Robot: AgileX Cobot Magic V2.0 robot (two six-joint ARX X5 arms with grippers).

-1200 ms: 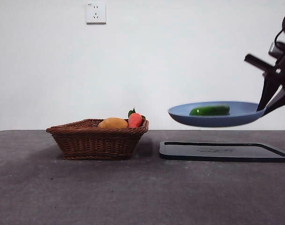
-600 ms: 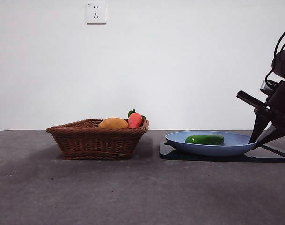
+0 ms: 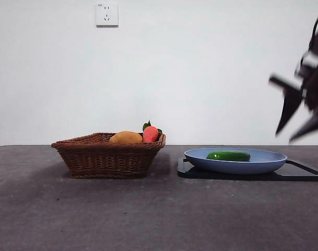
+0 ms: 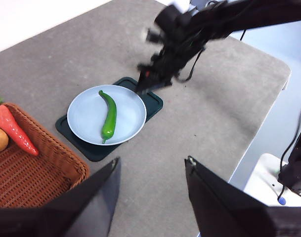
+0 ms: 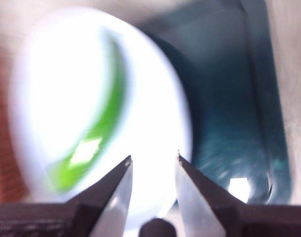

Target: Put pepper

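Change: blue plate (image 3: pixel 235 161) has been set down on the black tray (image 3: pixel 303 171) and released | pepper (image 3: pixel 228 156) lies on the plate (placement judged done) | right gripper (image 3: pixel 299 116) lifted clear, jaws spread | left gripper (image 4: pixel 149 190) held high, jaws spread, empty

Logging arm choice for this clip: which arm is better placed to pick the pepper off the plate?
Probably the right gripper: it hangs open just beside the plate holding the pepper. The left gripper is farther away.
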